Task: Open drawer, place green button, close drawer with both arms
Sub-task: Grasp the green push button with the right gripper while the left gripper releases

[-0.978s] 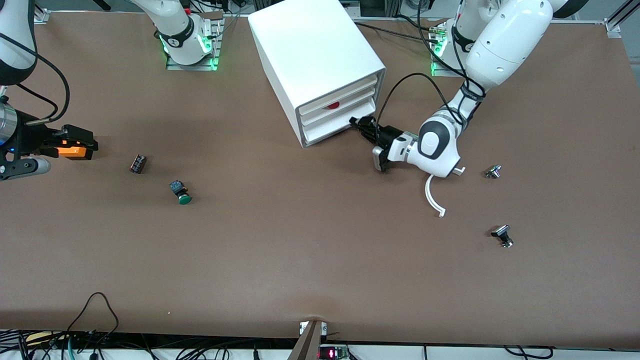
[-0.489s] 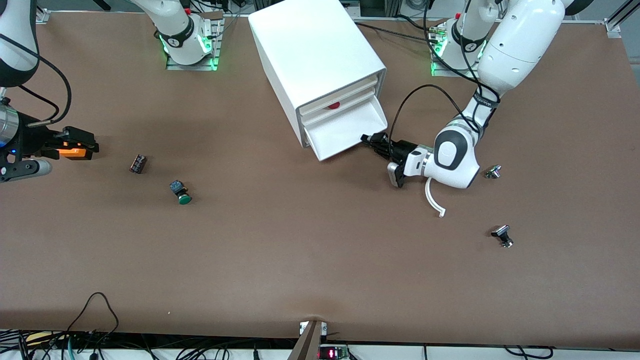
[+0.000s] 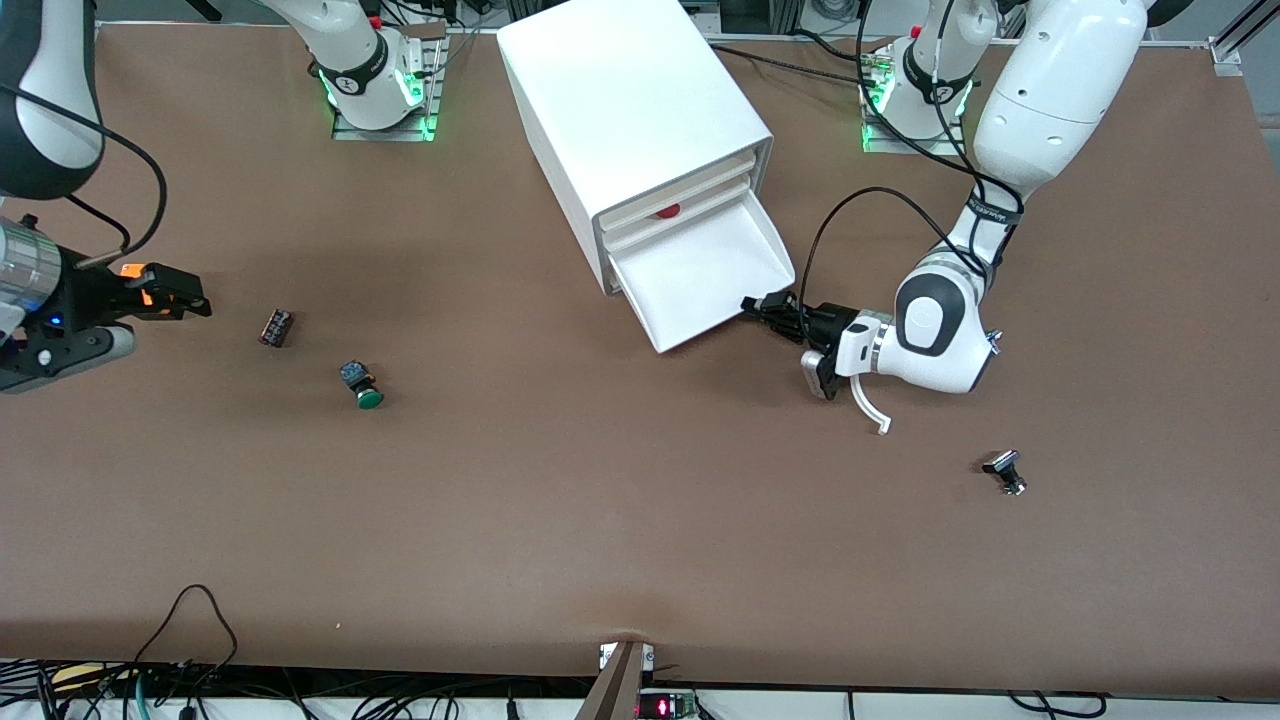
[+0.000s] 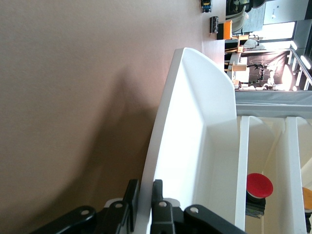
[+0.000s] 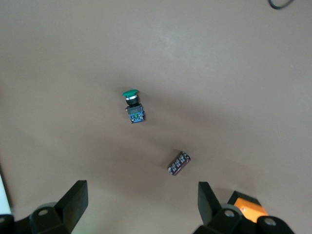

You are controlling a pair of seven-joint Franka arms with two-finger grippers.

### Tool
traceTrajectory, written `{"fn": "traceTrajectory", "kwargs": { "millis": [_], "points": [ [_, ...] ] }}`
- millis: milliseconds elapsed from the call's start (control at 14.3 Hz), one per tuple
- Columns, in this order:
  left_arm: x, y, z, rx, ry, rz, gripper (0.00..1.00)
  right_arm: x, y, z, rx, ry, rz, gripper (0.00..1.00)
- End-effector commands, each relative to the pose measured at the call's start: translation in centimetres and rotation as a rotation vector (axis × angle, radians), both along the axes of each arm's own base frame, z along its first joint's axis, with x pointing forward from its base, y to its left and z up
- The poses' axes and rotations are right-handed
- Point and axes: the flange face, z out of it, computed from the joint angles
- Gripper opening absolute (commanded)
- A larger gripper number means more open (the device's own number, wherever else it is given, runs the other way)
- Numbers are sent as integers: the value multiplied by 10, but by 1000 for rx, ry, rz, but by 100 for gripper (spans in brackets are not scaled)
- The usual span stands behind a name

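Pinching the front lip of the pulled-out drawer (image 3: pixel 700 275), left gripper (image 3: pixel 762 305) sits at its 4 o'clock corner. Right gripper (image 3: pixel 175 292) hangs spread over bare worktop (image 3: pixel 560 500); button (image 3: pixel 361 384) lies unobstructed.

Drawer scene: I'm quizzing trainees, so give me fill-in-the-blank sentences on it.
1. The left pincer is shut on the rim of the ____ drawer.
2. The button, with its ____ cap, lies on the table.
3. The right pincer is ____ above the button.

Missing: open; green; open
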Motion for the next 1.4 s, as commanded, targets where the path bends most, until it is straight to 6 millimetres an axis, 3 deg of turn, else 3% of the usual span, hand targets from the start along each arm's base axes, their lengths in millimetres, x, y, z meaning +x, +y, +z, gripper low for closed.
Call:
{"fn": "traceTrajectory", "kwargs": {
  "millis": [0, 349, 768, 838, 908, 978, 1187, 1327],
  "points": [
    [19, 15, -10, 107, 7, 36, 0, 5, 18, -14, 16, -6, 72, 100],
    [31, 18, -7, 139, -18, 70, 0, 6, 53, -59, 44, -60, 232, 100],
    [38, 18, -2, 142, -39, 78, 0, -8, 49, -139, 72, -117, 313, 100],
    [39, 18, -1, 141, -40, 79, 15, -13, 48, -156, 67, -126, 311, 100],
    [40, 17, 2, 138, -51, 77, 42, -18, 48, -171, 62, -134, 310, 100],
    [41, 19, 4, 135, -62, 76, 99, -22, 50, -183, 57, -150, 315, 100],
    [48, 29, 15, 142, -77, 92, 100, -29, 59, -222, 41, -191, 335, 100],
    [62, 39, 35, 184, -129, 59, 100, -28, 59, -241, 34, -192, 338, 100]
  ]
}}
